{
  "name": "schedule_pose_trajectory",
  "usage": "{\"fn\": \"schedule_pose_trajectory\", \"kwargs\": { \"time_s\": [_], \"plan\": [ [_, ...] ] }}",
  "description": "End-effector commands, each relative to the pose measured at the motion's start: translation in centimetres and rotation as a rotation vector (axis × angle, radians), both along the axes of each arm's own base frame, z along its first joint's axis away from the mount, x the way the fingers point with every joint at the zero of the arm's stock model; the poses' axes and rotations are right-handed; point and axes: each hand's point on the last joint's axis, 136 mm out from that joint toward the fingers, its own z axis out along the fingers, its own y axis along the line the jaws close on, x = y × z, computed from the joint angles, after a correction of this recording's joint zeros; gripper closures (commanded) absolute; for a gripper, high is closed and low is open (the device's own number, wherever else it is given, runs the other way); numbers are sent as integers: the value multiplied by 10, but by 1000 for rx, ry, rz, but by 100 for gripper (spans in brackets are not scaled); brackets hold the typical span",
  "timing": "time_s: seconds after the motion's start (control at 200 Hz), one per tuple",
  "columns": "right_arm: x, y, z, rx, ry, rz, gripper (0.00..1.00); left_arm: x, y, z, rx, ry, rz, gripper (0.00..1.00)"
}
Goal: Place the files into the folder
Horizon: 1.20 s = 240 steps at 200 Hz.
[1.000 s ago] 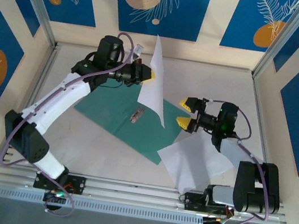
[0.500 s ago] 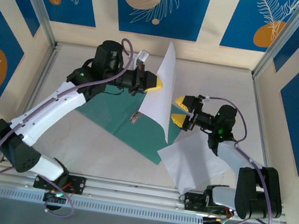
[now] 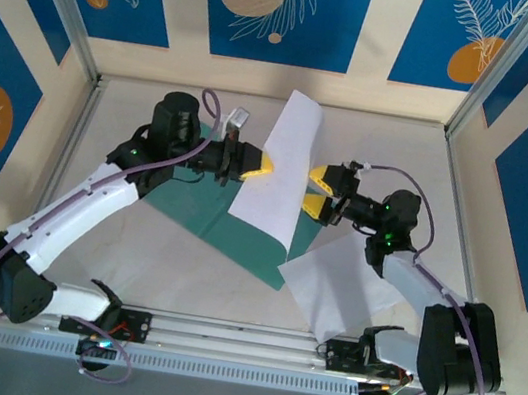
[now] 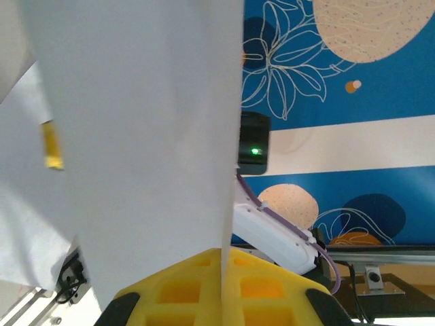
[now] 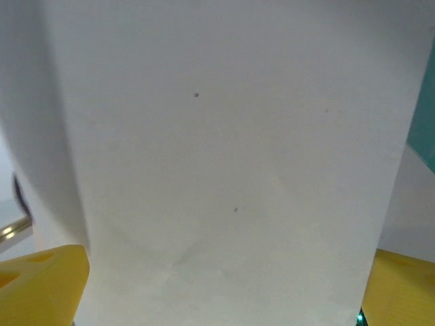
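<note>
Two plain white files. The lifted file (image 3: 284,150) hangs over the teal folder (image 3: 192,204), long axis running far to near, its left edge pinched in the shut left jaws. The right jaws gape wide at its right edge, gripping nothing. The other file (image 3: 340,289) lies flat on the surface (image 3: 404,150).

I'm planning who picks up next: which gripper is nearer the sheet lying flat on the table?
Right. The right gripper hovers open just beyond the flat sheet's far edge; the left gripper is farther left, pinching the raised sheet.
</note>
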Motion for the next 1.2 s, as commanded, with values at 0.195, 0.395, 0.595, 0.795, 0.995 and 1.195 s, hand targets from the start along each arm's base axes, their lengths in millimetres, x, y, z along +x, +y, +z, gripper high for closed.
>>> {"fn": "schedule_pose_trajectory", "kwargs": {
  "time_s": [0.195, 0.395, 0.595, 0.795, 0.995, 1.195],
  "plan": [
    [-12, -8, 35, 17, -141, 2, 8, -6, 23, -6, -26, -12, -7, 100],
    [-14, -11, 36, 3, -139, -1, 12, -6, 27, -16, 1, -26, -36, 100],
    [-16, -14, 35, 0, -133, -5, 15, 0, 36, -28, 9, -24, -27, 100],
    [-20, -18, 35, -10, -137, -20, 13, -1, 37, -36, 20, -28, -50, 100],
    [-21, -21, 39, -21, -146, -29, 7, 0, 40, -44, 39, -24, -51, 100],
    [-22, -21, 40, -25, -152, -26, 4, 1, 42, -54, 55, -10, -47, 100]
  ]
}}
